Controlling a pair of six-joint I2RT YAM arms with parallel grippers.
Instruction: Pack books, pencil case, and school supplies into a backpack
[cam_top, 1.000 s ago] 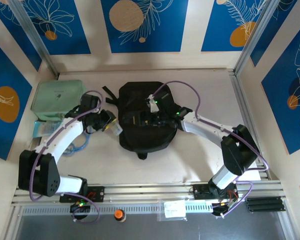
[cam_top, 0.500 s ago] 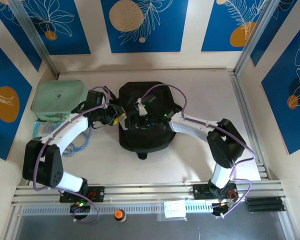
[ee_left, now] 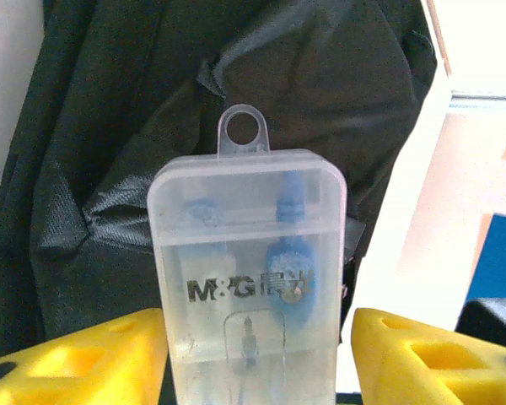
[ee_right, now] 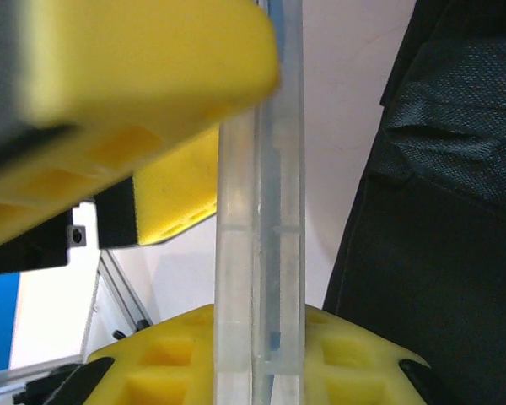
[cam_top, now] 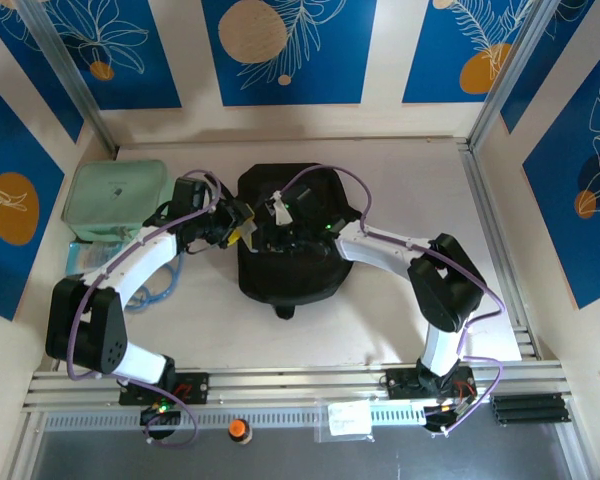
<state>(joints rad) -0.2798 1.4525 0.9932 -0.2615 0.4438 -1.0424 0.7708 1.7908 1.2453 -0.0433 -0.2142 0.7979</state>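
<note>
A clear plastic supplies box (ee_left: 249,253) with blue items inside hangs over the left edge of the black backpack (cam_top: 290,270). My left gripper (ee_left: 257,331) stands open around it, with a gap showing between the box and the right yellow finger (ee_left: 422,354). In the right wrist view the box (ee_right: 260,211) is edge-on, and my right gripper (ee_right: 261,346) is shut on it, pads pressed to both faces. In the top view the two grippers meet, left gripper (cam_top: 236,230) and right gripper (cam_top: 270,232). A mint-green soft pencil case (cam_top: 115,195) lies at the far left. The books are out of view.
Pale blue items (cam_top: 88,255) lie left of my left arm and a blue cord right of it. An orange-capped bottle (cam_top: 239,430) and a small plastic bag (cam_top: 348,418) sit on the front rail. The walls stand close on both sides.
My left gripper carried the clear box right to the backpack's edge, then opened. My right gripper reached left across the backpack and shut on the box.
</note>
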